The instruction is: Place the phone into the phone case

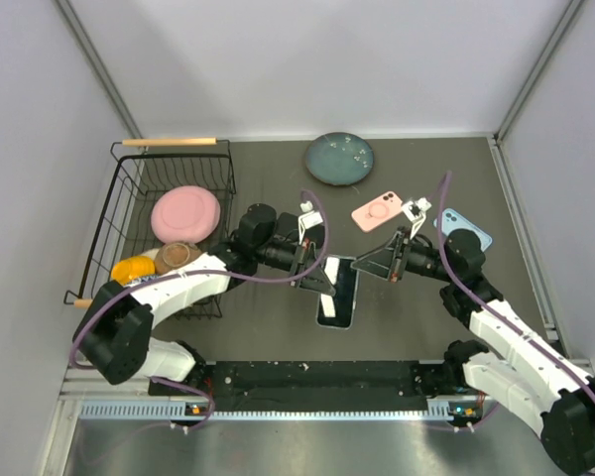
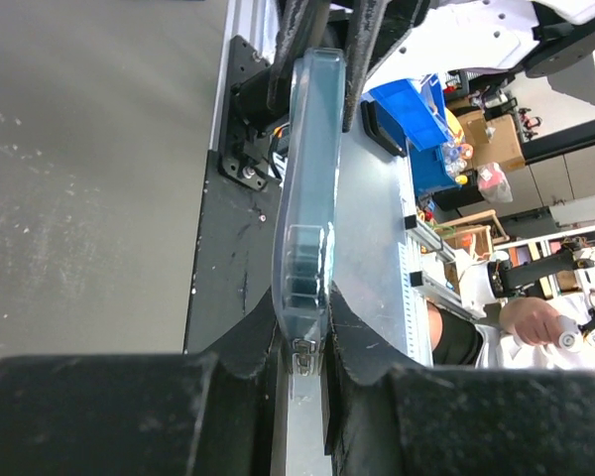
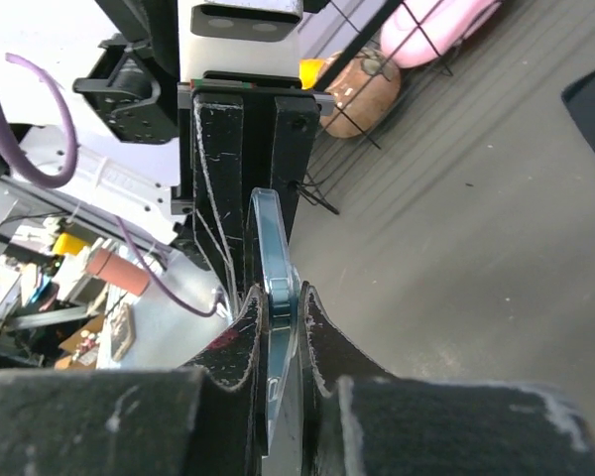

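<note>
A dark-screened phone (image 1: 337,295) with a clear case around its edge is at the table's middle, held between both arms. My left gripper (image 1: 315,281) is shut on its left long edge. In the left wrist view the clear case (image 2: 312,149) stands edge-on between the fingers, where the left gripper (image 2: 304,332) pinches it. My right gripper (image 1: 369,266) is shut on the opposite edge. The right wrist view shows the light-blue phone edge (image 3: 268,238) with a clear rim, pinched by the right gripper (image 3: 281,307). I cannot tell how fully the phone sits in the case.
A pink phone-shaped item (image 1: 377,211) and a light-blue one (image 1: 464,230) lie behind the right gripper. A teal plate (image 1: 339,159) sits at the back. A black wire basket (image 1: 129,188) at the left holds a pink plate (image 1: 185,213) and some food items.
</note>
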